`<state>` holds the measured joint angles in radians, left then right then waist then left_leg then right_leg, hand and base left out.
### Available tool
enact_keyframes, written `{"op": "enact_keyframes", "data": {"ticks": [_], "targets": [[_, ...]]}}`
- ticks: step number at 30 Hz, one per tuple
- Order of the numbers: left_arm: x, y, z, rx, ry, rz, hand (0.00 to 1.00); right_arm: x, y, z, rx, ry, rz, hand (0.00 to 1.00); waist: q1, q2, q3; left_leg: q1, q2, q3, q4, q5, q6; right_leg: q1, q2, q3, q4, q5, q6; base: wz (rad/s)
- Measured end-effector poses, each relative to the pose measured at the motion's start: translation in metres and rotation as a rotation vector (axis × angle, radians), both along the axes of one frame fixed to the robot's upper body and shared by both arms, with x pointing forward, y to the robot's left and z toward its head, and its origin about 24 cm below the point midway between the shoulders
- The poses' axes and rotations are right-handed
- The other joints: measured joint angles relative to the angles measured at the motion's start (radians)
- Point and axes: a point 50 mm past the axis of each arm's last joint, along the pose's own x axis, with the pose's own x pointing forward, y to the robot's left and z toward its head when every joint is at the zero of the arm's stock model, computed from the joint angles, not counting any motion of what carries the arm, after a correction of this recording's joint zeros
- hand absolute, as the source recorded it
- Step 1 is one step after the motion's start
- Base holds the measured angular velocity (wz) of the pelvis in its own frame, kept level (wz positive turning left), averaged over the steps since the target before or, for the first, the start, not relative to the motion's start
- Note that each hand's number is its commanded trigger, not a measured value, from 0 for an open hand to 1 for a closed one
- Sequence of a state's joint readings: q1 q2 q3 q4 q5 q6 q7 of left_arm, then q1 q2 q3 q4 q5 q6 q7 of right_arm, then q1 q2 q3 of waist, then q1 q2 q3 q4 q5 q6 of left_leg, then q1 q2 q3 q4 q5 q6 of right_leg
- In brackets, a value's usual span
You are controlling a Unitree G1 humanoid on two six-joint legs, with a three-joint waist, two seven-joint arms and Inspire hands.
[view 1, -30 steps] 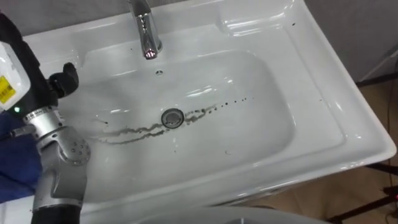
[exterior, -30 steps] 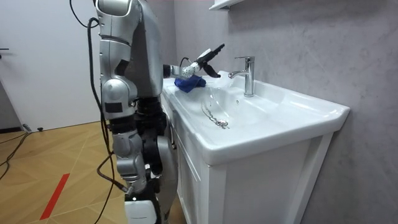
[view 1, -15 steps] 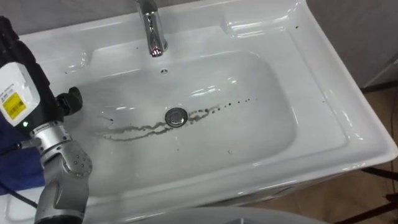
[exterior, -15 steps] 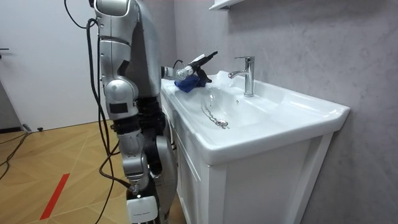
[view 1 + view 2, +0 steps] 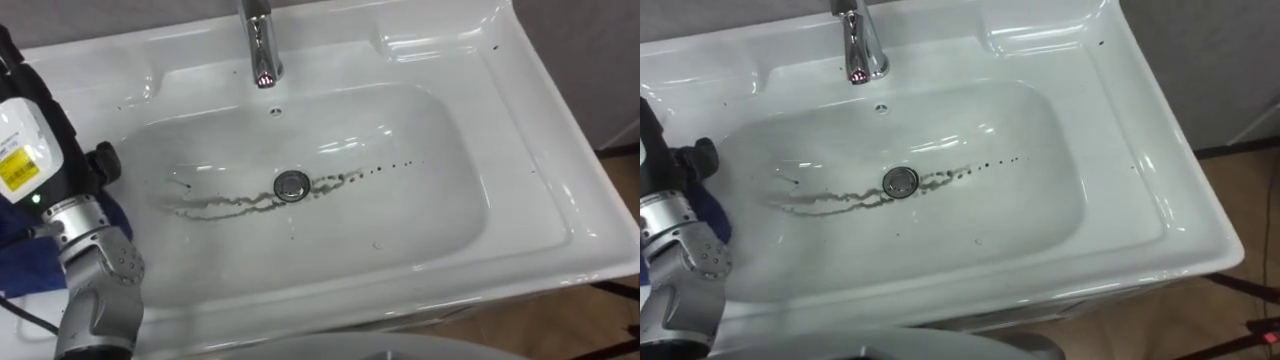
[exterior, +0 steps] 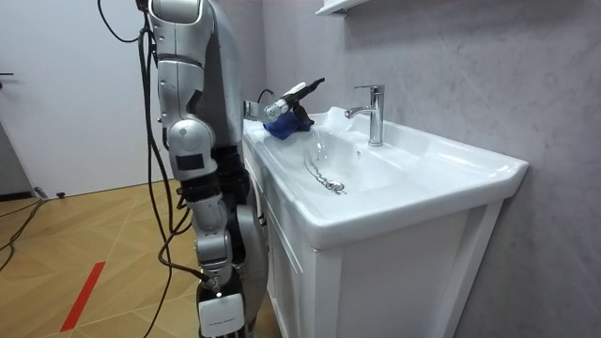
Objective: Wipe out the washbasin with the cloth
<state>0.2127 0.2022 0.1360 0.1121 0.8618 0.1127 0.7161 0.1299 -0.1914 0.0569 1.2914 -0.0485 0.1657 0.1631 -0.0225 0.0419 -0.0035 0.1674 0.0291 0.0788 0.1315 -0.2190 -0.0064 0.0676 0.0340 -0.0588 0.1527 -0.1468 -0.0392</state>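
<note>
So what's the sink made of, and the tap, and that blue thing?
The basin looks like glazed white ceramic: smooth, with bright glossy reflections. The faucet seems to be polished metal, probably chrome: mirror-shiny silver. The blue cloth looks like soft fabric, matte and crumpled.

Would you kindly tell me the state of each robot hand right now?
Left robot hand: open, over the blue cloth.
Right robot hand: hanging at the robot's side, cannot be told.

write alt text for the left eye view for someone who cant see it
A white basin with a grimy dark streak running across its bottom through the drain, a chrome faucet at the top. At the left edge the robot's left hand is at the rim over a blue cloth.
</note>
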Motion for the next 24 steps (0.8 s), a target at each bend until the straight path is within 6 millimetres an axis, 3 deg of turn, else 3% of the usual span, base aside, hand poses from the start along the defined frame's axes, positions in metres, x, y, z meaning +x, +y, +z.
{"op": "enact_keyframes", "data": {"ticks": [10, 19, 24], "targets": [[-0.005, -0.009, -0.010, -0.018, 0.048, -0.030, 0.00, 0.006, 0.000, 0.000, 0.001, -0.015, 0.007, 0.00, -0.002, -0.006, 0.0004, -0.002, 0.001, -0.001, 0.000, 0.000, 0.000, -0.002, -0.001, -0.003, 0.000, 0.000, 0.000, 0.01], [-0.015, -0.014, -0.038, -0.082, 0.180, -0.014, 0.00, 0.006, 0.000, 0.000, -0.001, -0.015, 0.005, 0.00, -0.003, -0.012, -0.0039, -0.010, 0.002, 0.002, 0.000, 0.000, 0.000, -0.016, 0.002, -0.001, 0.002, 0.000, 0.000, 0.00], [-0.016, -0.014, -0.040, -0.119, 0.178, -0.001, 0.00, 0.003, -0.001, 0.000, -0.008, -0.006, 0.003, 0.00, -0.002, -0.012, -0.0046, -0.016, 0.004, 0.001, 0.000, 0.000, 0.000, -0.016, 0.001, -0.011, 0.003, 0.000, -0.001, 0.02]]}}
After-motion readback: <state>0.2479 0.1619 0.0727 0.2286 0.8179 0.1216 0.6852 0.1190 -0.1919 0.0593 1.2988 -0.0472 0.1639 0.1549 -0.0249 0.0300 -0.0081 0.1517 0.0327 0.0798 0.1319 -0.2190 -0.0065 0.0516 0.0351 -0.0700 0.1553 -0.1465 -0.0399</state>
